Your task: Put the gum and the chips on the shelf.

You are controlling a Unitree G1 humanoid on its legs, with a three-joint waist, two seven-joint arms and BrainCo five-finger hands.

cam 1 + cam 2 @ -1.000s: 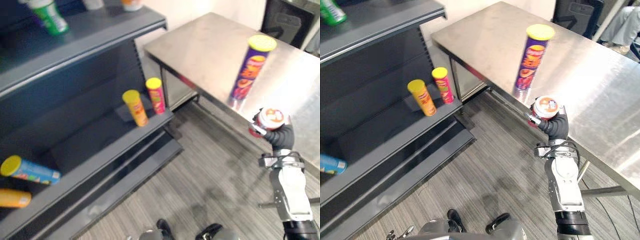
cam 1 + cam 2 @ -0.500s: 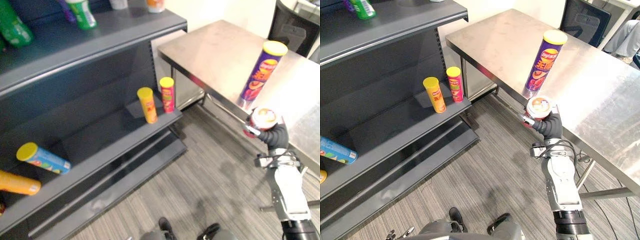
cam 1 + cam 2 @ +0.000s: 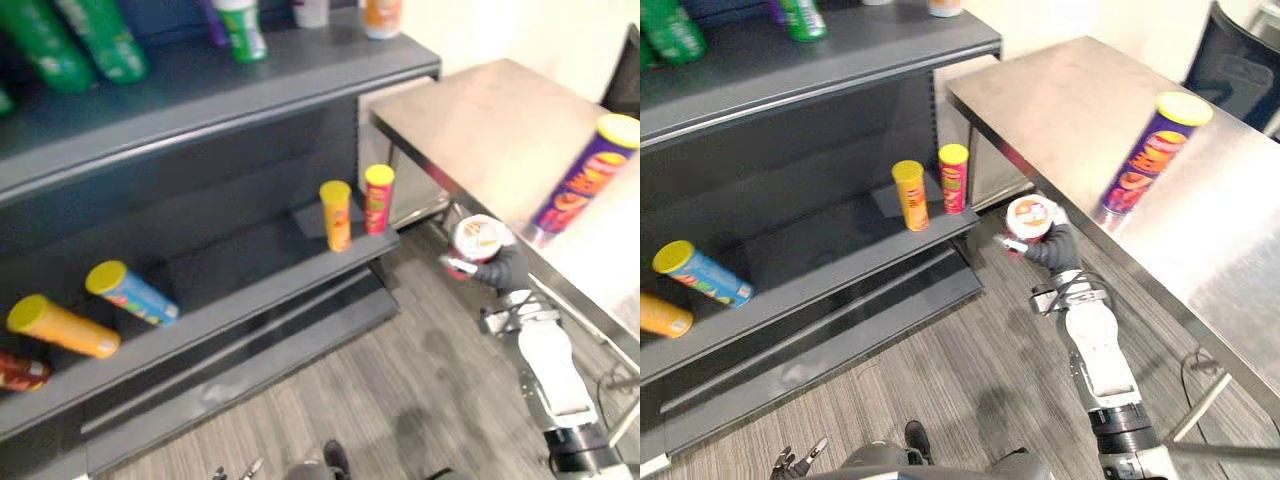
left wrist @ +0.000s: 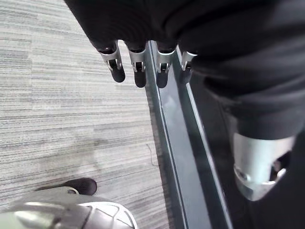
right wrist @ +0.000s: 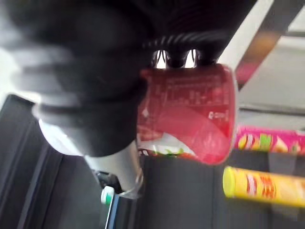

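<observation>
Presently the right hand (image 3: 1053, 246) clasps the gum tub (image 3: 1028, 216) (lid upward).

Right hand (image 3: 1052, 248) clenched, left hand (image 4: 137, 59) relaxed

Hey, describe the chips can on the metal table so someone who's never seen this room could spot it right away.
Right of the dark shelf unit stands a steel table, and the chips can stands upright on it, close to the edge. It is the tall purple tube with a yellow lid; the yellow tube, red tube and blue tube are all on the shelf unit instead.
</observation>
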